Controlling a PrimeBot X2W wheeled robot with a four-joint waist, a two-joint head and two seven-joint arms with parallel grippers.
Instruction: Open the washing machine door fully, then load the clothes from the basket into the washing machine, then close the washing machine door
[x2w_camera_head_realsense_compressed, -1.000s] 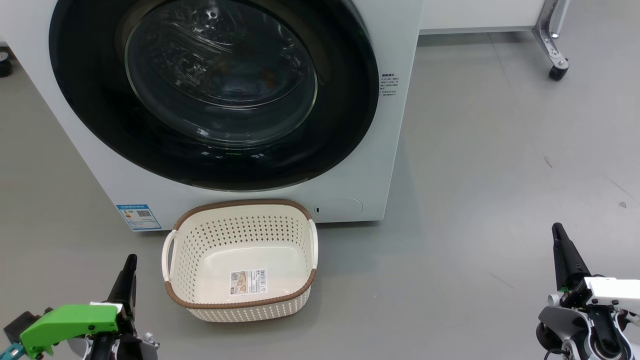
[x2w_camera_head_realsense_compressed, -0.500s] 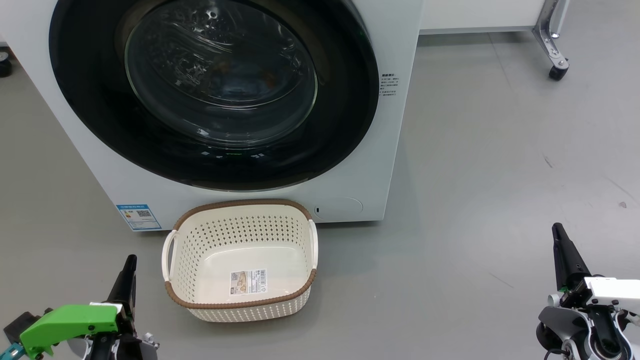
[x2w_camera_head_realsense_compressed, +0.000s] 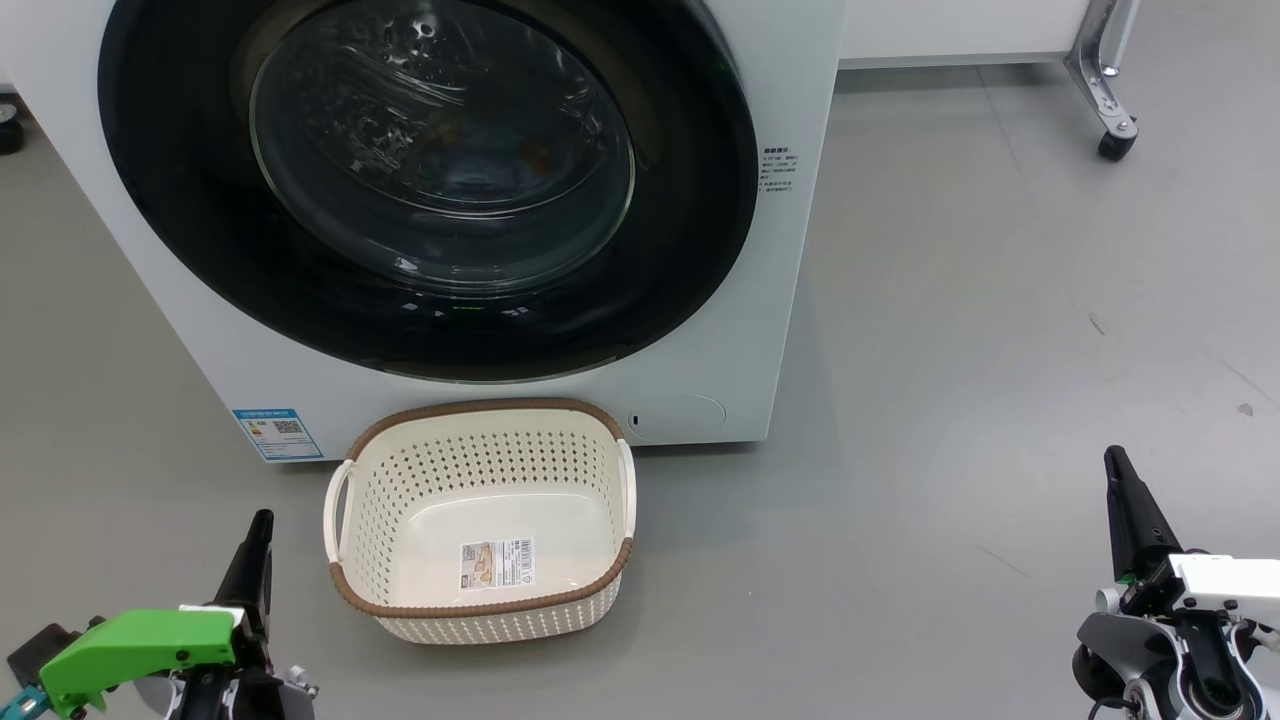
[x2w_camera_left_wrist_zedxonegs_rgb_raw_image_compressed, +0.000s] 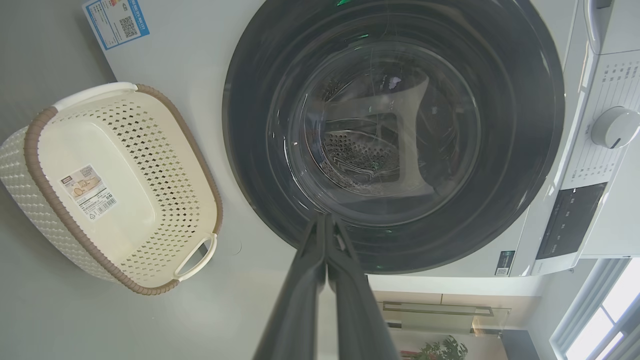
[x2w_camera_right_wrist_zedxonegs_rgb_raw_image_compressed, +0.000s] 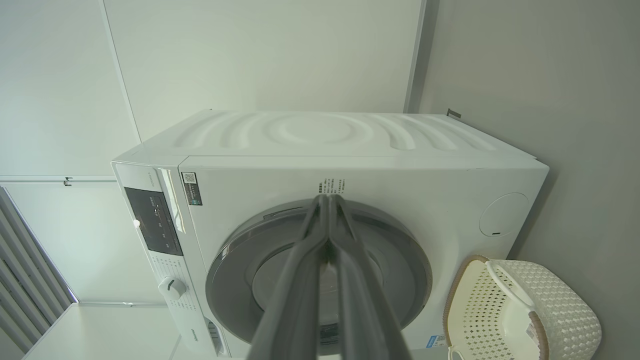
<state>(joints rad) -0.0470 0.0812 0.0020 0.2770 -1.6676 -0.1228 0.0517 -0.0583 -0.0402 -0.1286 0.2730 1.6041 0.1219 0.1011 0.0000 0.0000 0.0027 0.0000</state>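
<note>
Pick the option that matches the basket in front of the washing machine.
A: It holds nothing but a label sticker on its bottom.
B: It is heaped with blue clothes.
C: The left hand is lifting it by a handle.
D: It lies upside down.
A: the basket stands upright with its cream bottom bare apart from the label sticker.

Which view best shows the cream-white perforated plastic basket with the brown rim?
Head view: the cream-white perforated basket stands whole and unobstructed, label sticker visible inside. The left wrist view shows it sideways at the edge; the right wrist view crops it.
</note>
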